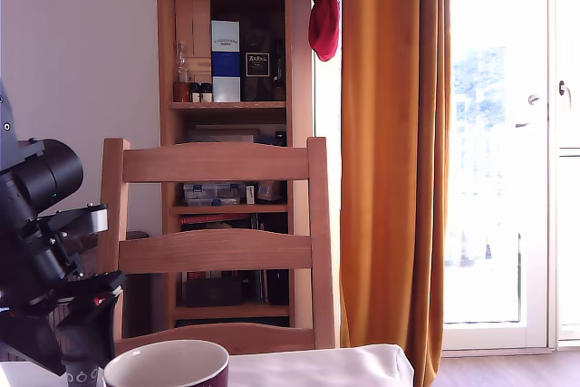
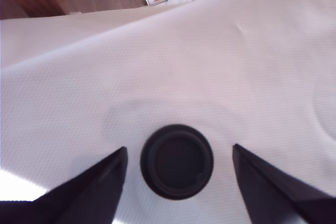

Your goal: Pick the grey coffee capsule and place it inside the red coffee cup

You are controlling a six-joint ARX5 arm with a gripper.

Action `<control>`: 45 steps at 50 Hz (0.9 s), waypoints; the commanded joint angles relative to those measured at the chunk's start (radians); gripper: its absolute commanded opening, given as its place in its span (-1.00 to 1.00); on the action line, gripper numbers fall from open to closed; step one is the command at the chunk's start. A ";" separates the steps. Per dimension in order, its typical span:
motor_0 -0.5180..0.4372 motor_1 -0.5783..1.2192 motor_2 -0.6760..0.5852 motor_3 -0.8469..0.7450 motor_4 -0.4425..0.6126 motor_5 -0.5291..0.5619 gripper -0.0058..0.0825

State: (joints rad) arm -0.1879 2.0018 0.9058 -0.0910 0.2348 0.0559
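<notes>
In the wrist view the grey coffee capsule [image 2: 177, 161] stands on the white tablecloth [image 2: 210, 51], showing its dark round top. My gripper [image 2: 179, 149] is open, with one dark finger [image 2: 100, 182] on each side of the capsule and a gap left on both sides. In the exterior view the gripper [image 1: 86, 351] hangs low at the left, and the capsule's side with its white ring marks [image 1: 82, 375] shows just beneath it. The red coffee cup [image 1: 168, 364], maroon outside with a white rim, stands directly to the exterior view's right of the gripper, cut off by the frame's lower edge.
A wooden chair [image 1: 217, 224] stands behind the table, with a bookshelf [image 1: 227, 88] behind it. An orange curtain [image 1: 394, 151] and a glass door [image 1: 507, 133] fill the exterior view's right. The tablecloth's edge [image 1: 362, 364] ends right of the cup.
</notes>
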 commanded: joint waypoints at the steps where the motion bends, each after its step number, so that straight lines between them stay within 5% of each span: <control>1: 0.003 0.020 0.013 0.001 0.003 -0.002 0.26; 19: 0.002 0.020 0.019 0.005 0.022 -0.003 -0.14; 45: 0.002 -0.018 0.116 -0.232 0.220 -0.023 -0.14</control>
State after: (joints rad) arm -0.1879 2.0010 1.0252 -0.3031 0.4324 0.0330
